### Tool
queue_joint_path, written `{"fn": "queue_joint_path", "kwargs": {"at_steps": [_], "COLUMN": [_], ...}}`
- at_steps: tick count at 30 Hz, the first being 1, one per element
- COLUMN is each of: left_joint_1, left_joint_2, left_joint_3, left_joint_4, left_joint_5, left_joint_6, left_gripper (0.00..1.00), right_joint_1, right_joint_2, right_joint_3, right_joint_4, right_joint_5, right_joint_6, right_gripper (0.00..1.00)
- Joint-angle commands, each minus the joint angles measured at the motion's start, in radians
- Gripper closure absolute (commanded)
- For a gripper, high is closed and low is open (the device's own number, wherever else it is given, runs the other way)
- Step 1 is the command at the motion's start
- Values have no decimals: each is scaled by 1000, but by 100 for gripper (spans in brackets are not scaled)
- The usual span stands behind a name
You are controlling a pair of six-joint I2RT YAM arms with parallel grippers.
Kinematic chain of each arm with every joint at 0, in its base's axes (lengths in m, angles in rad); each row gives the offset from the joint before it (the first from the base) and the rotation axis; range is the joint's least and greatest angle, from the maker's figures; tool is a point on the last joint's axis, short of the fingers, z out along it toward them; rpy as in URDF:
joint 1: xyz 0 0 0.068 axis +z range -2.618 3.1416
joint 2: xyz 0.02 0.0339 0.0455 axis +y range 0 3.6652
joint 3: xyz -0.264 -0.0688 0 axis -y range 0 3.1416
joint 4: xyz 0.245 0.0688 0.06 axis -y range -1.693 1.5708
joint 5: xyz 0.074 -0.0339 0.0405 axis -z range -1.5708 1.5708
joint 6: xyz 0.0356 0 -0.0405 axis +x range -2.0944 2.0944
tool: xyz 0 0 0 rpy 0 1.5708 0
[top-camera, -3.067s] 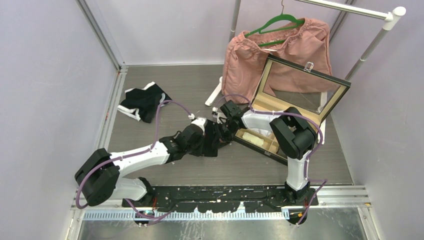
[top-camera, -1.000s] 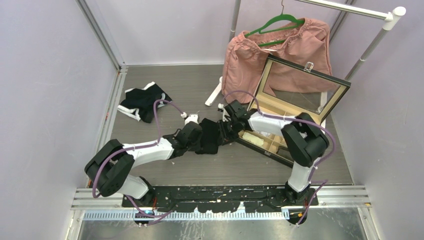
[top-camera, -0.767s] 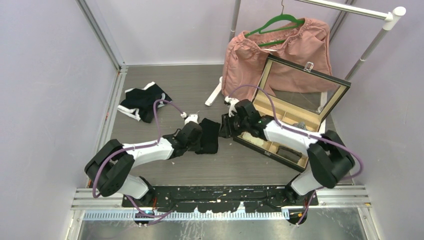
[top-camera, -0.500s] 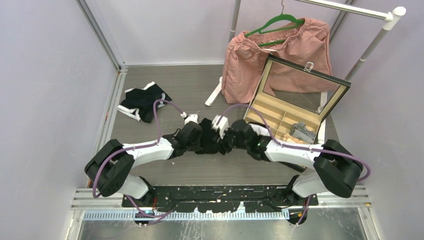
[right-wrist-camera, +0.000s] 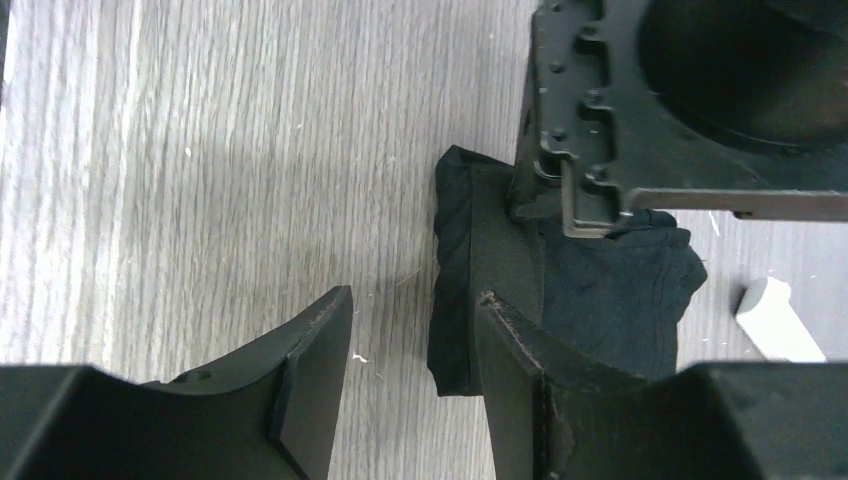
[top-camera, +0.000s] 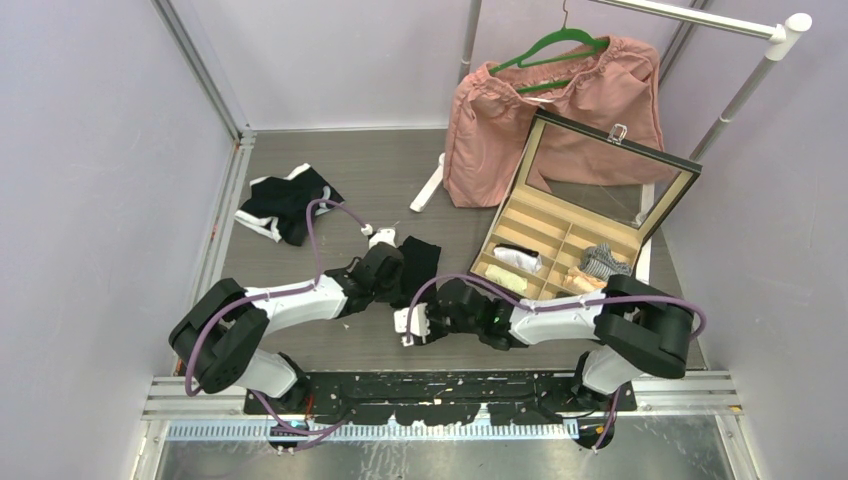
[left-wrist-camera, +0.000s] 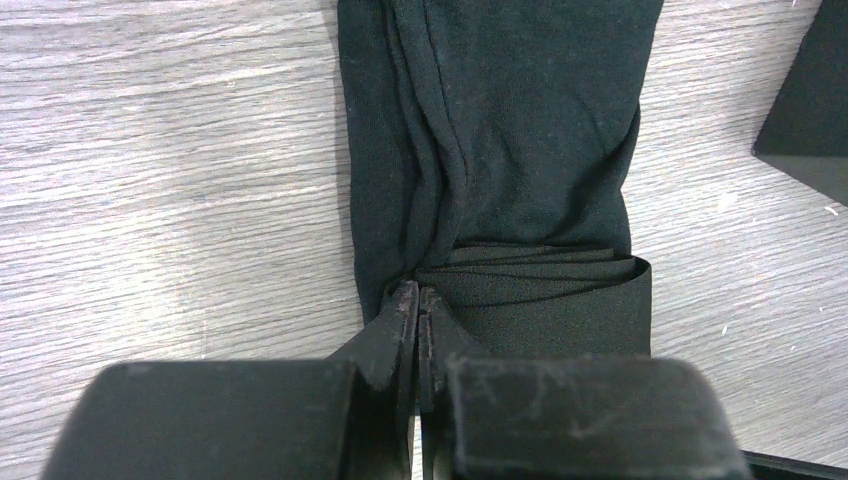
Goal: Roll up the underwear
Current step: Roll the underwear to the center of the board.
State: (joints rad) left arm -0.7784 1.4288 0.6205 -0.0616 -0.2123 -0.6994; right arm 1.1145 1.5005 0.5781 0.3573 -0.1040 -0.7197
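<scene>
Black underwear (top-camera: 421, 262), folded into a narrow flat strip, lies on the worktop (top-camera: 330, 170) just left of the open box (top-camera: 548, 228); a black-and-white heap (top-camera: 288, 205) lies farther left.

The folded black cloth underwear (left-wrist-camera: 510, 150) runs off the left wrist view's top edge, and its near waistband end is hidden behind the left end effector (left-wrist-camera: 418, 312). Overhead, the crumpled black-and-white underwear heap (top-camera: 288, 205) is too small to count pieces.

Left arm stretches forward and low, the left gripper (left-wrist-camera: 417, 300) with fingers pressed tight together. Right arm folds across leftward, the right gripper (right-wrist-camera: 410, 300) low, fingers spread apart.
</scene>
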Motion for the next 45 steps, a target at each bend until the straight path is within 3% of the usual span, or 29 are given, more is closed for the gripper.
{"fn": "queue_joint_path", "kwargs": {"at_steps": [1, 8, 24, 26, 31, 36, 41, 45], "left_joint_1": [2, 1, 1, 1, 4, 40, 119, 147], "left_joint_2": [49, 52, 45, 45, 37, -10, -176, -393], "left_joint_3": [-42, -39, -40, -41, -42, -63, -100, -98], "left_joint_4": [-73, -70, -70, -70, -70, -44, -29, -125], "left_joint_5": [28, 34, 40, 40, 43, 89, 179, 151], "left_joint_6": [10, 11, 11, 11, 12, 1, -40, -60], "left_gripper": [99, 99, 99, 99, 99, 99, 99, 99], "right_joint_1": [27, 73, 116, 116, 116, 117, 117, 115], "right_joint_2": [28, 102, 228, 239, 250, 238, 204, 172], "right_joint_3": [47, 60, 101, 107, 121, 125, 100, 100], "right_joint_4": [26, 28, 11, 8, -9, -28, -15, -62], "right_joint_5": [97, 260, 425, 429, 421, 417, 379, 329], "right_joint_6": [-169, -302, -362, -354, -302, -229, -156, -82], "right_gripper": [46, 44, 46, 50, 79, 97, 99, 99]}}
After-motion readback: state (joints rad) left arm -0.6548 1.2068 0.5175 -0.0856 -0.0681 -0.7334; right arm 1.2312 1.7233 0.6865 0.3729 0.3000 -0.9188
